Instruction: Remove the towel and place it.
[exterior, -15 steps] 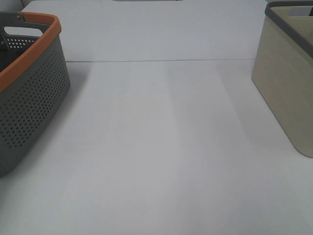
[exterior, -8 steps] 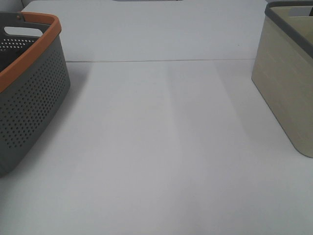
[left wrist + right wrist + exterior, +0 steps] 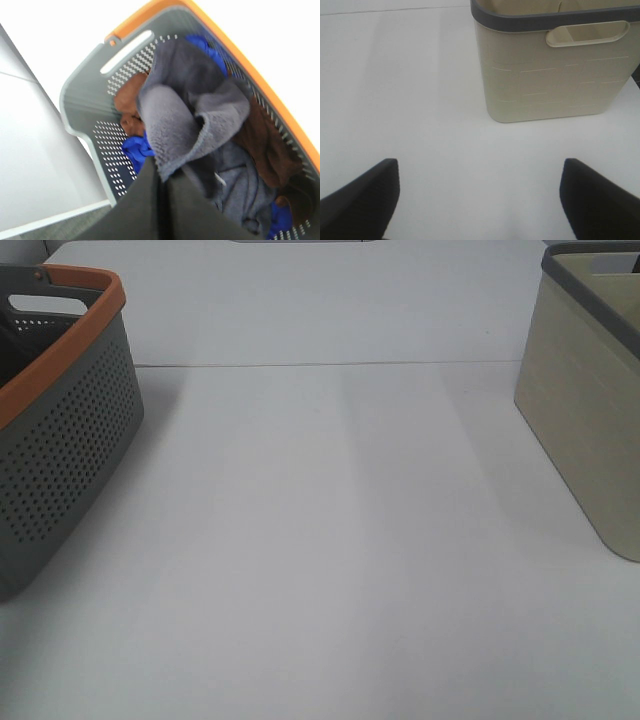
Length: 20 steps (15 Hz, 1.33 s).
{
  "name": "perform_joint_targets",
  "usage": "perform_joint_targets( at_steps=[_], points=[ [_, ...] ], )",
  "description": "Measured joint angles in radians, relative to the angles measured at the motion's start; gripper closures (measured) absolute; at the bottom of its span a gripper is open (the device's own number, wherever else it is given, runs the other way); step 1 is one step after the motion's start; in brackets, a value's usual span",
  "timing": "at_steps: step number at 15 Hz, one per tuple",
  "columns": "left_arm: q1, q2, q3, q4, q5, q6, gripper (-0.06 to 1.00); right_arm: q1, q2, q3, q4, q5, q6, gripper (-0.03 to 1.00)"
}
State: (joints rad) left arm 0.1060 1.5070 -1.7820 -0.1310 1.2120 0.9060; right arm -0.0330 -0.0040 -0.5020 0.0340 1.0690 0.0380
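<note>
The towel [image 3: 190,115], a grey plush cloth with a small white tag, is being lifted off the pile in the grey basket with the orange rim [image 3: 82,107], which stands at the left of the table [image 3: 60,440]. My left gripper [image 3: 162,175] is over the basket, its fingers pressed together on a fold of the towel. My right gripper [image 3: 480,200] is open and empty above the bare table, in front of the beige basket [image 3: 550,75]. Neither gripper shows in the exterior view.
Brown cloths [image 3: 130,102] and blue cloths [image 3: 135,150] lie under the towel in the grey basket. The beige basket with a dark grey rim [image 3: 585,410] stands at the right edge of the white table [image 3: 330,540].
In the exterior view only a dark shape inside the grey basket's far end shifts slightly; the baskets have not moved.
</note>
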Motion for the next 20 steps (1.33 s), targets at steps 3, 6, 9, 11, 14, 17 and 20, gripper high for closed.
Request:
perform_joint_targets(
  at_steps=[3,6,9,11,14,17,20],
  points=[
    [0.0,-0.021,-0.088,-0.064,-0.061,0.009,0.94,0.0,0.0,0.0,0.0,0.0,0.0,0.19],
    [0.0,-0.021,-0.136,-0.237,-0.208,0.1,0.94,0.0,0.0,0.0,0.0,0.0,0.0,0.19],
    [-0.039,-0.014,-0.158,-0.405,-0.366,0.206,0.94,0.0,0.0,0.0,0.0,-0.001,0.0,0.19],
    [-0.153,-0.001,-0.159,-0.457,-0.54,0.293,0.94,0.0,0.0,0.0,0.007,-0.007,0.0,0.19],
    [-0.365,0.075,-0.163,-0.461,-0.691,0.369,0.94,0.0,0.109,-0.005,0.078,-0.016,-0.062,0.19],
    [-0.433,0.15,-0.163,-0.444,-0.68,0.372,0.94,0.0,0.196,-0.033,0.146,-0.044,-0.151,0.19],
    [-0.508,0.201,-0.163,-0.43,-0.65,0.372,0.94,0.0,0.301,-0.088,0.236,-0.063,-0.251,0.19]
  ],
)
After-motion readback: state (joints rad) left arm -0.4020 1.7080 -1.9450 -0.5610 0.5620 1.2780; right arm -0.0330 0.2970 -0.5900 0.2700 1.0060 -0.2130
